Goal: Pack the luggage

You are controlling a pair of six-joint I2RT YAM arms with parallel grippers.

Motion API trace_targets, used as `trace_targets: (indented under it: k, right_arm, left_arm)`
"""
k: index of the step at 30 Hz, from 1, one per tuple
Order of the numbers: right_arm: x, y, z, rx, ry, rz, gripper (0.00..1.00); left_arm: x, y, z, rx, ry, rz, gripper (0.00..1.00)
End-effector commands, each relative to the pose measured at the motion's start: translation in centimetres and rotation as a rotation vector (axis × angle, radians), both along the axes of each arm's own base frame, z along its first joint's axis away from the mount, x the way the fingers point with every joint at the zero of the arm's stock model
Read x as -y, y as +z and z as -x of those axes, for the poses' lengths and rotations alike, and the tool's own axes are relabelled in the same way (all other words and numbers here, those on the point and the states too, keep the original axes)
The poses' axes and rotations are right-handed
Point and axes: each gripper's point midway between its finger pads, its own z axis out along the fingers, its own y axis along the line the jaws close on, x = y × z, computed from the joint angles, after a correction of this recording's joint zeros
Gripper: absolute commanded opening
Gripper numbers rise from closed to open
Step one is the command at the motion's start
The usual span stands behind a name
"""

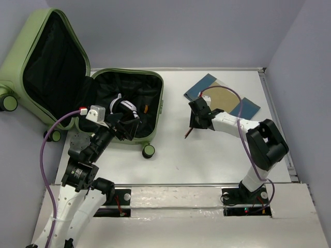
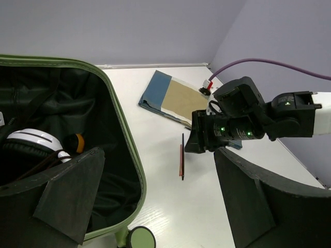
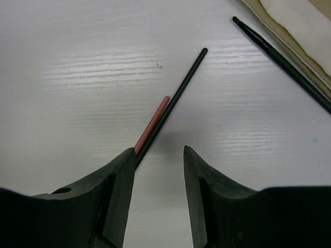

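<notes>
The olive-green luggage [image 1: 15,67] lies open at the left, its lid leaning up and back. Its black lining holds white headphones [image 1: 123,106] and a small orange-tipped item [image 1: 147,109]. My left gripper [image 1: 126,126] is open and empty above the luggage's near right rim [image 2: 126,150]. My right gripper [image 1: 199,121] is open and low over the table. A red pencil [image 3: 152,124] and a black pen [image 3: 178,85] lie side by side, their near ends at its left finger [image 3: 121,175]. Both also show in the left wrist view [image 2: 182,157].
A folded blue and tan cloth lies at the back right, behind my right gripper. Another black pen [image 3: 279,57] lies beside it. A luggage wheel [image 1: 149,151] sticks out toward the table's middle. A raised wall [image 1: 276,119] borders the table's right edge.
</notes>
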Motion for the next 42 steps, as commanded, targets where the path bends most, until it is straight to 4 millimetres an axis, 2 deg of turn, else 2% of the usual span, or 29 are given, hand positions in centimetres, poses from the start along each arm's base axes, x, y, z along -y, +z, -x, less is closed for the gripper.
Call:
trace_targets:
  k: [1,7,16,23,31,39,42]
  right_arm:
    - [-1.9,0.8,-1.8,0.043,0.015,-0.048,0.45]
    - [-1.8,-0.6,-1.8,0.016,0.008,-0.029,0.39]
    - [-1.7,-1.8,-1.5,-0.007,0.014,-0.02,0.35]
    - [-1.5,-0.9,-1.5,0.017,0.009,-0.022,0.35]
    - [-2.0,-0.2,-1.6,0.026,0.021,-0.047,0.35]
    - [-1.6,-2.4,-1.2,-0.024,0.014,-0.013,0.35]
    - [-0.9,-2.9,-0.8,-0.031,-0.002,0.013,0.34]
  left_arm:
    - [0.1,2.6,0.4,0.074,-0.018,0.018,0.99]
    - [0.1,2.6,0.5,0.076,-0.018,0.018,0.99]
    - [0.1,2.7,0.5,0.077,-0.02,0.019,0.99]
    - [0.2,2.6,0.5,0.075,-0.021,0.017,0.99]
    - [0.2,2.6,0.5,0.074,-0.021,0.018,0.99]
    - [0.1,2.7,0.5,0.078,-0.02,0.02,0.99]
    - [0.1,2.7,0.5,0.077,-0.02,0.019,0.99]
